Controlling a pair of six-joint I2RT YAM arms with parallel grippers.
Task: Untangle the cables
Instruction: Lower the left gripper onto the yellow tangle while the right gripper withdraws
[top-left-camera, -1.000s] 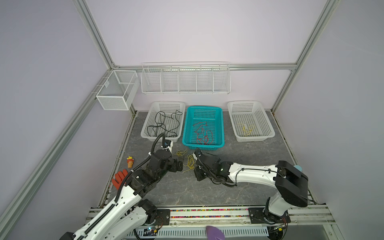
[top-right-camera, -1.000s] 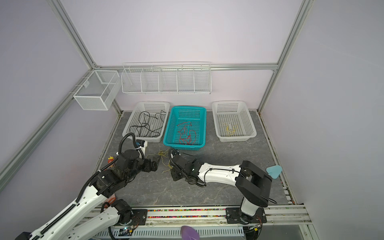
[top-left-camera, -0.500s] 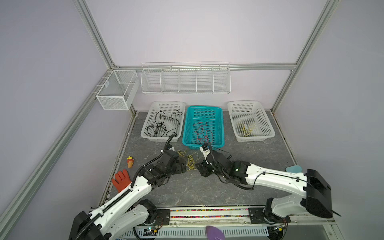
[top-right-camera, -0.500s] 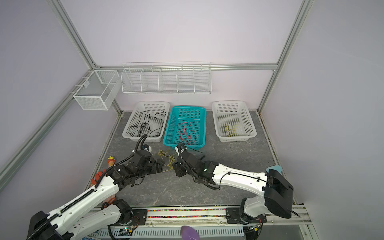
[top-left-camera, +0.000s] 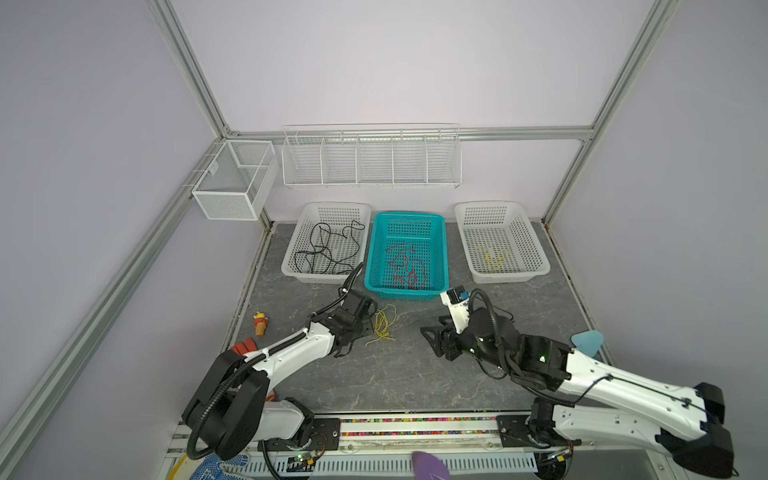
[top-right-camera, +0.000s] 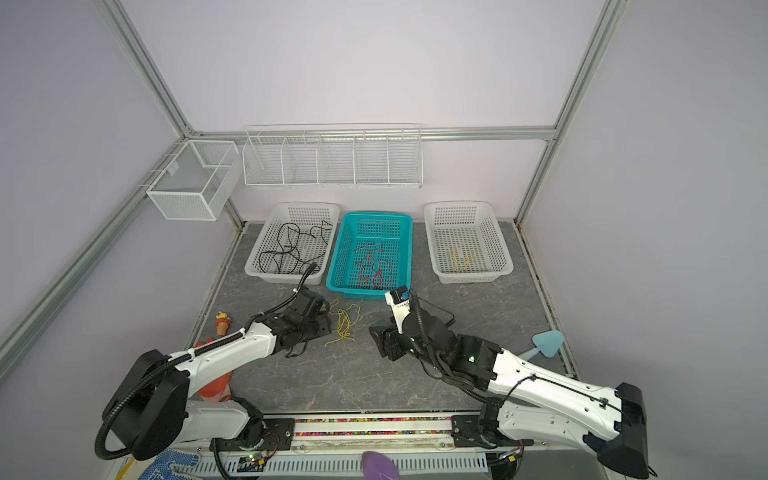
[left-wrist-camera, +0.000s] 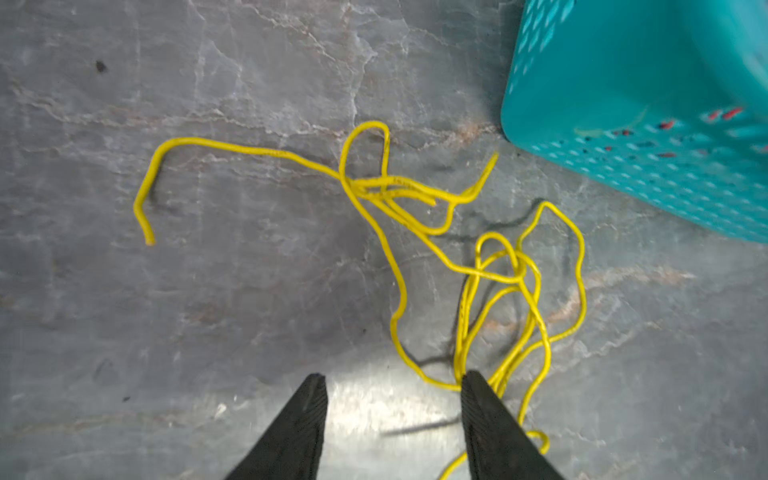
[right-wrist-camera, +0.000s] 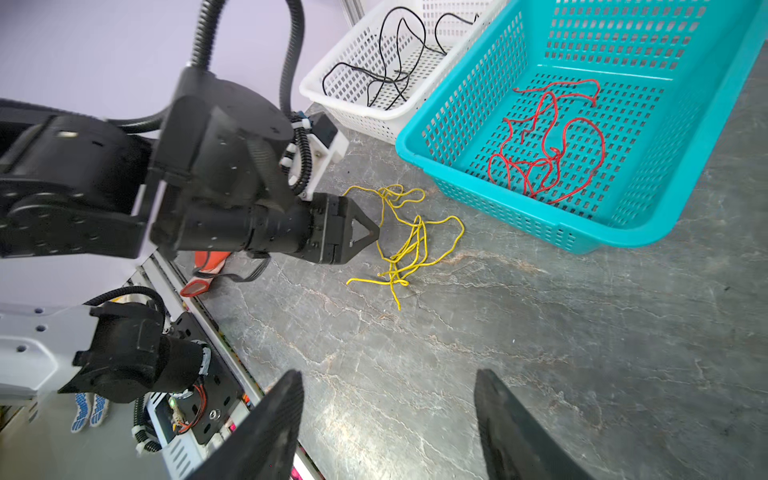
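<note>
The grey marbled tabletop (top-left-camera: 415, 386) carries everything. Both arms reach in from its near edge.

The right gripper (top-left-camera: 432, 343) hangs well above the middle of the tabletop. Its 2 fingers (right-wrist-camera: 282, 415) are spread wide over bare stone, with nothing between them.

The left gripper (top-left-camera: 371, 318) is left of the middle, its tip just beside the yellow tangle (top-left-camera: 382, 326). In the left wrist view its fingers (left-wrist-camera: 307, 407) stand apart with tabletop and a bit of yellow strand in the gap. Strands of the tangle run past the outer side of 1 finger, and none are pinched.

A white wire rack (top-left-camera: 372, 158) hangs on the back wall, with a white mesh box (top-left-camera: 226, 187) at the far left corner.

3 baskets stand in a row along the tabletop's far edge. The left white basket (top-left-camera: 291, 266) holds black cables (top-left-camera: 324, 249). The teal basket (top-left-camera: 441, 249) in the middle holds red cables (top-left-camera: 405, 266). The right white basket (top-left-camera: 536, 249) holds a small yellow cable (top-left-camera: 492, 257).

The yellow tangle lies flat on the tabletop, near the teal basket's near left corner but not touching it. It is several thin loops crossing each other, with 1 long end trailing away from the basket (left-wrist-camera: 199, 143).

A small toy ice-cream cone (top-left-camera: 260, 324) lies just inside the tabletop's left edge.
</note>
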